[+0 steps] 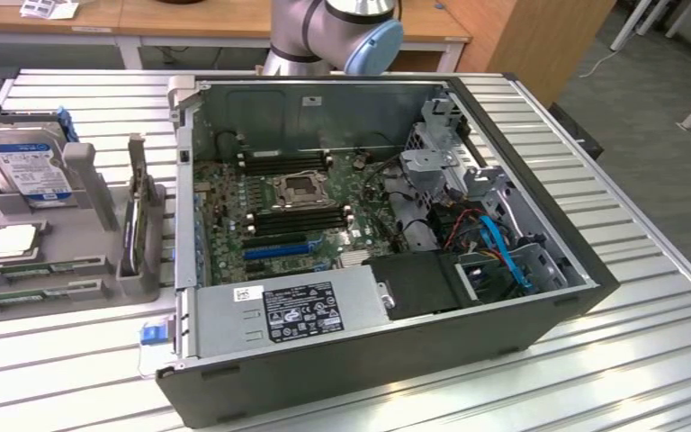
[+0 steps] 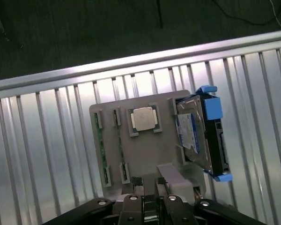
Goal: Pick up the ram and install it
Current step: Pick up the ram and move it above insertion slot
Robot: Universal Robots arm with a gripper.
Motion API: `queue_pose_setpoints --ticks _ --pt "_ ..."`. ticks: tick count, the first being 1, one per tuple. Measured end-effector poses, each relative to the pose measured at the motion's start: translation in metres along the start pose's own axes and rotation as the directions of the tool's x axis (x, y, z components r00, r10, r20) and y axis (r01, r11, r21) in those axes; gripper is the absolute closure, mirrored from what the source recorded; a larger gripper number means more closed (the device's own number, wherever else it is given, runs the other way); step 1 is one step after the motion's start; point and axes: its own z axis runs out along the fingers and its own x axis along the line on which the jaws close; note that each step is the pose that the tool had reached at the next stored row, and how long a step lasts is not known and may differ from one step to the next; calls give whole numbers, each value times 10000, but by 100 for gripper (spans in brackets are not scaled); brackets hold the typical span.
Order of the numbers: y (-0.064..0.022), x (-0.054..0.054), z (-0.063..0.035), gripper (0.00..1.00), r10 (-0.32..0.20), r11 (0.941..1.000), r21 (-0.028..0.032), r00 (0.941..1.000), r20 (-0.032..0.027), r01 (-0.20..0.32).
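Green and thin, the ram (image 2: 102,154) lies flat in the outermost groove of a grey holder (image 2: 145,159). It sits below the claw (image 2: 151,208) and a little way out from it, clearly apart from it. The claw is partly open as it hangs over the holder's near edge. Also below the claw, next along from the ram, a square silver processor (image 2: 143,119) rests in its own recess. Beyond that a hard drive (image 2: 193,133) with blue rails stands propped at the holder's other end, the part farthest from the ram. The holder sits on a slatted metal table (image 2: 47,140). Seen from across the room, the ram (image 1: 22,295) is at the holder's (image 1: 96,290) front edge. A second green stick (image 1: 33,268) seems to lie in the groove just beside it, though I am not sure of that. Well off to the side of the claw's spot, on the exterior view's right, an open computer case (image 1: 358,378) lies on the table (image 1: 633,342). Its motherboard (image 1: 285,207) faces up, and the robot arm (image 1: 334,27) rises behind it.
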Motion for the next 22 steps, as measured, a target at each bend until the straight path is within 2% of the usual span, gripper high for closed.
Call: queue_pose_setpoints --ticks 3,6,9,13,16,22 --pt "0 0 0 76 -544 9985 -14 9985 -24 544" --pt "0 0 0 76 -1092 9940 -28 9940 -47 1092" --pt "0 0 0 76 -1626 9867 -44 9867 -70 1625" --pt "0 0 0 76 -2302 9731 -66 9731 -96 2302" --pt "-2 8 -1 76 -2307 9730 -67 9730 -97 2306" --pt "-45 224 -7 76 -2309 9730 -65 9729 -96 2308"
